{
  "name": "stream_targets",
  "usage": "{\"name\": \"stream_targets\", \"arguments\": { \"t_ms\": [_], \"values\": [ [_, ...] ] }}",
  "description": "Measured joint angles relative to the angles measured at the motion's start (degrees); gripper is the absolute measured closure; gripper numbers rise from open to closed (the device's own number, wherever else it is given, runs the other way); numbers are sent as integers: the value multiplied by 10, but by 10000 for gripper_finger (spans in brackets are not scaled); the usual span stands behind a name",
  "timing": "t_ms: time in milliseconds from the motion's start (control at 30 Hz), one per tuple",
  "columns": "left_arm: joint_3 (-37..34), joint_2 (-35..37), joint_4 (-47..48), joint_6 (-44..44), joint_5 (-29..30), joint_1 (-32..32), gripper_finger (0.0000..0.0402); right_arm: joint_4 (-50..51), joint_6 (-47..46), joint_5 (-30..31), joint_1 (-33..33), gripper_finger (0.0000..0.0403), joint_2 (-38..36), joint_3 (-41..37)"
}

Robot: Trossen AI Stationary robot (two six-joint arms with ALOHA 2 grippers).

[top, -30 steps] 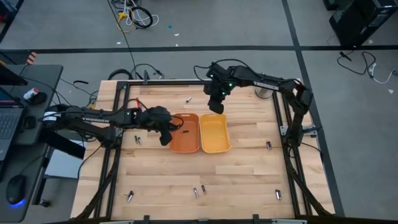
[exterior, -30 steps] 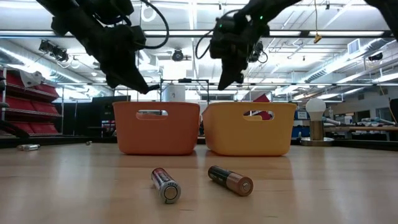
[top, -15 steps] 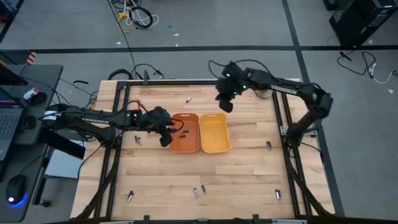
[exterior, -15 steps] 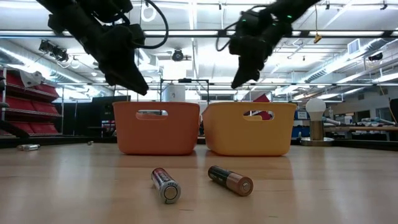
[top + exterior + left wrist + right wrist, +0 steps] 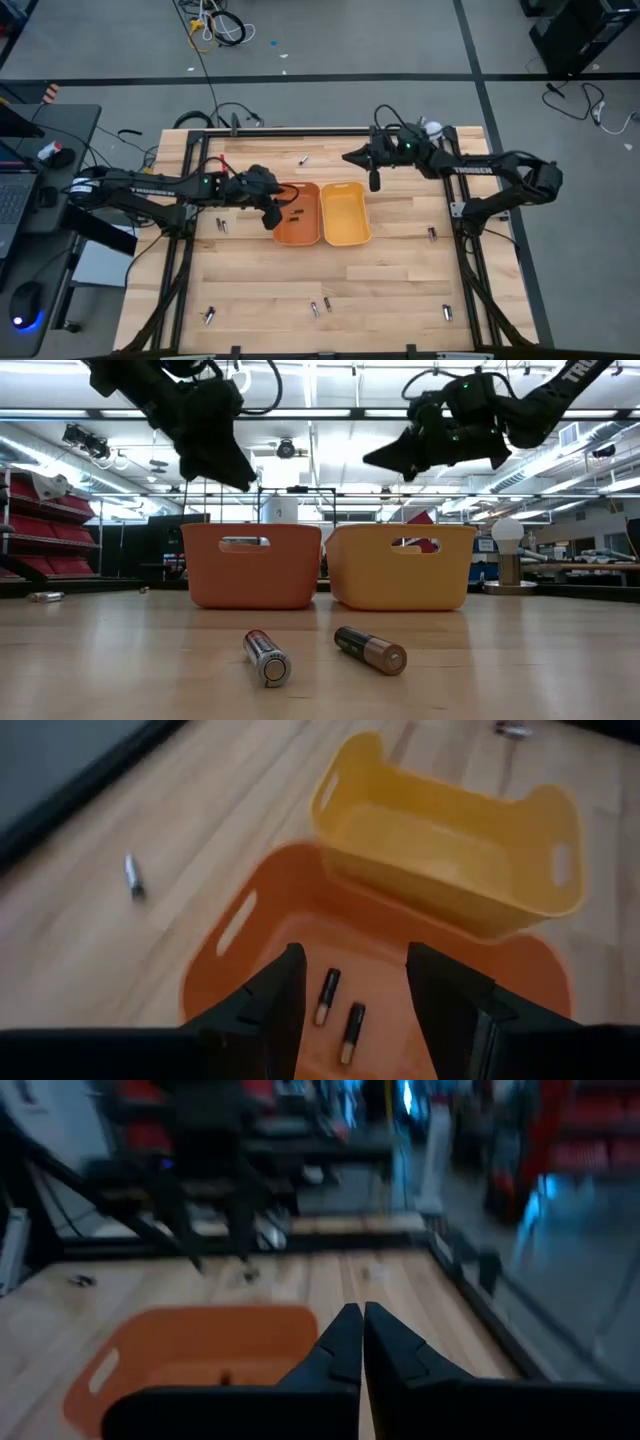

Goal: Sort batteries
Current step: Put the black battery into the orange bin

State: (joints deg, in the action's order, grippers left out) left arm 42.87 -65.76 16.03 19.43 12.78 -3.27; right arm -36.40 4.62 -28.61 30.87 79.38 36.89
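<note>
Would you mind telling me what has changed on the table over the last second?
The right gripper has swung away from above the yellow tray, toward the table's right side and slightly back, its fingers closed with nothing seen between them. The left gripper has opened partway over the orange tray, which still holds two batteries. Both trays and the loose batteries on the table have not moved.

wooden table [image 5: 400, 270], laptop [image 5: 12, 190], floor cables [image 5: 215, 25]
</note>
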Motion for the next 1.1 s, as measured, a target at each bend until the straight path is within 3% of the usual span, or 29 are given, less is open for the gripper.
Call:
{"name": "stream_targets", "arguments": {
  "t_ms": [100,300,467,733,933,1100],
  "values": [
    [7,1,82,87,-4,0,229,-9,12,-2,-6,396,0,-3],
    [20,7,359,337,-14,0,229,-9,-46,-2,-8,399,1,-3],
    [16,7,480,438,-19,3,229,1,-51,1,-7,397,1,-3],
    [-36,5,509,504,0,4,230,67,-45,2,-8,397,1,-3],
    [-32,5,509,530,10,3,230,88,-31,2,-8,400,2,-3],
    [-33,5,499,545,-25,3,230,104,-26,2,-8,398,2,-3]
  ]
}}
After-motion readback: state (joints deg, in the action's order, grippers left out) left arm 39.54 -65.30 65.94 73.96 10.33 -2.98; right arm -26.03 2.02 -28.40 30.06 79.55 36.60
